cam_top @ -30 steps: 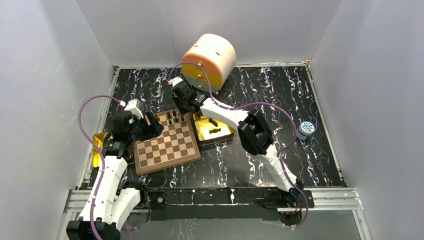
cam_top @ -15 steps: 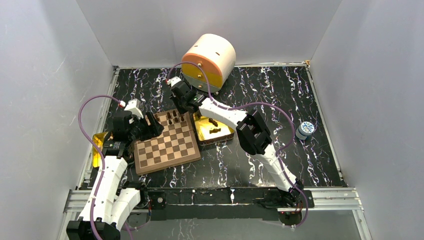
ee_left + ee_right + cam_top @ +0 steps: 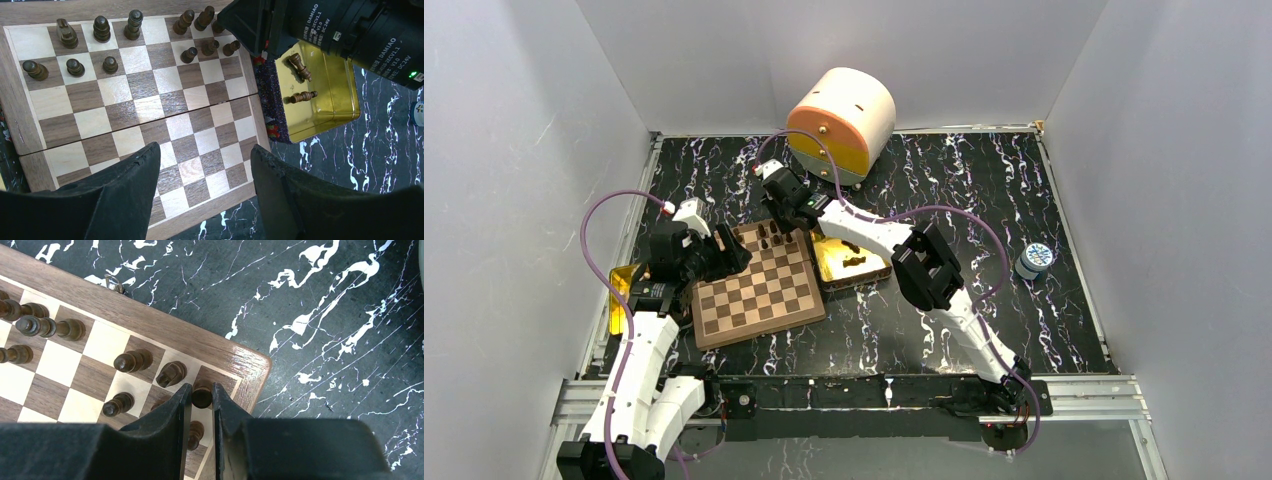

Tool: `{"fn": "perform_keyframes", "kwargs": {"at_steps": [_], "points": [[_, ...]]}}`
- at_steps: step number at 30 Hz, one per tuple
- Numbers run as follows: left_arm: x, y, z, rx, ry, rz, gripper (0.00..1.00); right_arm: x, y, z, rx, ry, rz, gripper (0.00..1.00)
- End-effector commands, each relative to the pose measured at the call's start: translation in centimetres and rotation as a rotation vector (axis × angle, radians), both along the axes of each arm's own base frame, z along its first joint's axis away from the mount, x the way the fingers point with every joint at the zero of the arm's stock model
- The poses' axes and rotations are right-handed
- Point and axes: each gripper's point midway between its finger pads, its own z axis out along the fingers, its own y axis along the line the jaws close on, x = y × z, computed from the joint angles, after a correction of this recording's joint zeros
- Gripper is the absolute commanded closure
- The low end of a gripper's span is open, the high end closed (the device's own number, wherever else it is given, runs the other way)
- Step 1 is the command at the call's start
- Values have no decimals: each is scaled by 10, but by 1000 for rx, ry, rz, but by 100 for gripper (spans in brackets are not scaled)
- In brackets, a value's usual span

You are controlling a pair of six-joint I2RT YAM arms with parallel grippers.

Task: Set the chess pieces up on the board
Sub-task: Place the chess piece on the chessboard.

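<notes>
The wooden chessboard (image 3: 759, 290) lies left of centre; it also shows in the left wrist view (image 3: 150, 107) and the right wrist view (image 3: 150, 320). Several dark chess pieces (image 3: 102, 28) stand on its two far rows. My right gripper (image 3: 201, 389) is shut on a dark chess piece (image 3: 202, 397) and holds it over the board's far right corner square; from above, the gripper (image 3: 786, 215) is at that corner. My left gripper (image 3: 204, 155) is open and empty above the board's far left part, and seen from above (image 3: 729, 252) it is at the board's left edge.
A gold tin (image 3: 874, 268) right of the board holds two loose pieces (image 3: 297, 64). Another gold tin (image 3: 619, 290) sits under the left arm. An orange and white round container (image 3: 842, 122) stands at the back. A small blue and white roll (image 3: 1035, 258) is at the right.
My right gripper has come down a little, over the board's far right corner. The left arm has not moved.
</notes>
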Motion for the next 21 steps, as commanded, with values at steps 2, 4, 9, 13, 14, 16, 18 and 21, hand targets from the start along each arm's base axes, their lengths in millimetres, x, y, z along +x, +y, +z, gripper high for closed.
{"fn": "perform_keyframes", "kwargs": {"at_steps": [2,4,9,13,14,16,18,21], "points": [[0,4,3,13,-18,8,36,5,7,12,18,-32,1,71],[0,3,2,14,-18,8,36,5,5,9,9,-29,-1,71],[0,3,2,13,-17,7,36,6,3,7,-12,-42,-10,71],[0,4,3,13,-19,9,36,9,1,8,-21,-60,-16,71],[0,4,3,13,-18,8,36,9,1,7,-23,-60,-15,71],[0,4,2,14,-16,8,36,10,2,7,-22,-63,-14,71],[0,4,2,13,-17,8,36,10,2,7,-22,-63,-14,71],[-1,4,2,13,-18,8,36,10,2,6,-25,-64,-14,71]]}}
